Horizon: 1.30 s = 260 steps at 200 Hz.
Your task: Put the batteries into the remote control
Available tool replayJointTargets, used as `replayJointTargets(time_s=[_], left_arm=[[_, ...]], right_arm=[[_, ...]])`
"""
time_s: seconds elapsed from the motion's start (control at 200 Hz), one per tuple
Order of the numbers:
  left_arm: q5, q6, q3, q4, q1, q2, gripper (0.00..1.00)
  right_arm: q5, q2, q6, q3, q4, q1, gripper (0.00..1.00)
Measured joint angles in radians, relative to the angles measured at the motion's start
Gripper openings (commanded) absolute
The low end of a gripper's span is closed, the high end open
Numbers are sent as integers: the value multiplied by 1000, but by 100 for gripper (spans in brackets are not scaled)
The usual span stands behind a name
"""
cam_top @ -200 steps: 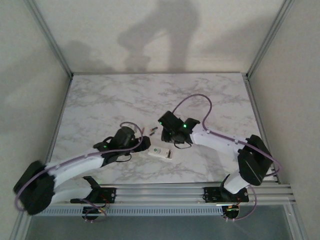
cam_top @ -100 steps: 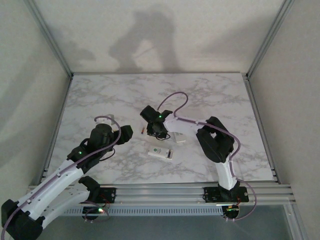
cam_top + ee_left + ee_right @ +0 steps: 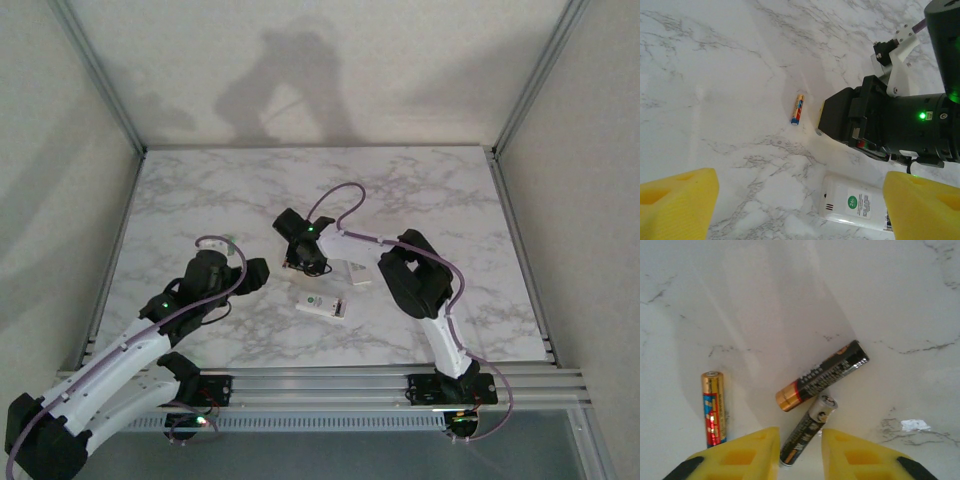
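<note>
Battery [image 3: 812, 427] — right gripper [image 3: 800, 442] straddles it (unclamped).

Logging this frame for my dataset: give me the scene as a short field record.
right gripper: jaws apart, astride one dark battery lying on the marble table
second dark battery: just beyond it, flat
gold-and-red battery: apart, flat
remote control: flat on table, sticker side up
left gripper: jaws wide, empty

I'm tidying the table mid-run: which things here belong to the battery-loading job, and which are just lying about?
Job: remote control; dark copper-ended battery; second dark battery.
Lying about: gold-and-blue battery, probably a spare.
</note>
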Motion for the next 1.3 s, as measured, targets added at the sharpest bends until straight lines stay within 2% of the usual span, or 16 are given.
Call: replayJointTargets(time_s=[0.28,0.451,0.611,0.831,0.971,1.101,1.302], left_arm=[[8,0,-11,8,5,19,88],[30,0,-19,24,6,38,88],[72,-1,-21,45,8,93,88],[152,0,-21,99,10,191,88],[207,4,-21,142,10,266,88],[258,8,-21,181,10,341,87],[330,12,-8,223,10,447,93]], right_arm=[[22,5,-30,7,-43,0,13],[33,-24,-39,-26,-39,0,9],[55,-188,-37,-162,-35,-1,7],[114,-565,25,-431,-14,-1,6],[129,-739,87,-613,-16,-1,6],[117,-805,125,-722,-9,3,6],[65,-759,164,-750,51,33,6]])
